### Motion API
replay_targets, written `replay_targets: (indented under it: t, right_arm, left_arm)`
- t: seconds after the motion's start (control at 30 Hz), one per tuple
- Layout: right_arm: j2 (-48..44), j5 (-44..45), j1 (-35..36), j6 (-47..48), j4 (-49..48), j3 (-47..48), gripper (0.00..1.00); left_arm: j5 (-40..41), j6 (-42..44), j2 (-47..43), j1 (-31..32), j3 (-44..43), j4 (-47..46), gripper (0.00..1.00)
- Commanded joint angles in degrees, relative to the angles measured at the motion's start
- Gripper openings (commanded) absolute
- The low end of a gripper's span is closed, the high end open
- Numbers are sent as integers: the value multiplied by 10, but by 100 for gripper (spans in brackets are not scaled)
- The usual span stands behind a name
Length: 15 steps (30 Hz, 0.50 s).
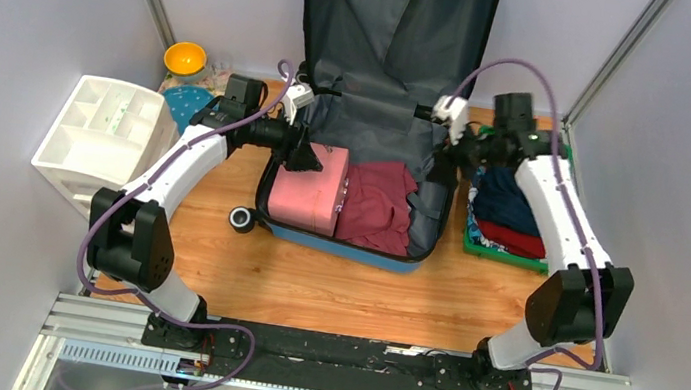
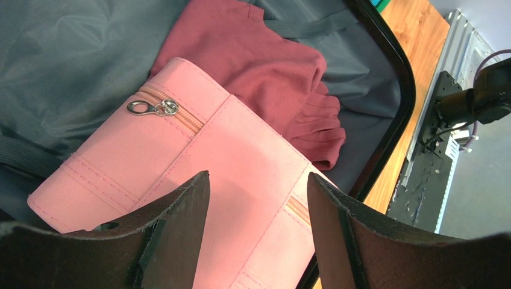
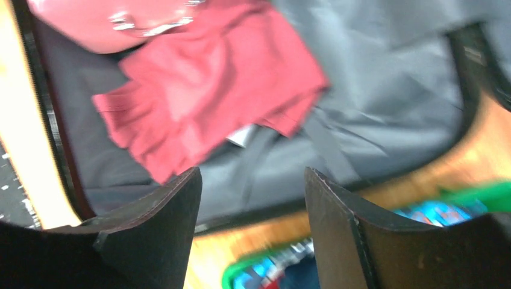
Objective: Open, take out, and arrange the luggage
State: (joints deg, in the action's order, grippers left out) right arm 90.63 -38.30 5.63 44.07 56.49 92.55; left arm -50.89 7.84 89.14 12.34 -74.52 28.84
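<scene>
Left wrist view: left gripper (image 2: 259, 180) spread over the pink pouch (image 2: 199, 174) inside the open luggage (image 2: 72, 60) between the arms, right gripper (image 3: 253, 174) spread too; a shallow pinch could slip off the pouch's flat face.

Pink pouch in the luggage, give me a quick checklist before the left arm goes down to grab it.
1. Luggage open, lid upright: ok.
2. Left end effector open, empty, above the pouch: ok.
3. Pouch free of the maroon garment: cannot tell; they lie side by side, touching.
4. Right end effector open, empty, away from the pouch: ok.
5. Room in the green tray: cannot tell; folded clothes fill what shows.
</scene>
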Motion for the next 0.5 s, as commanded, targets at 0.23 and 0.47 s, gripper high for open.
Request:
replay_targets:
  t: [0.23, 0.47]
  right_arm:
    - [19, -14, 218, -8, -213, -184, 68]
    - [100, 51, 247, 27, -299, -233, 72]
  left_arm:
    - [-10, 3, -5, -3, -19, -1, 69]
    - [-11, -4, -13, -4, -2, -10, 69]
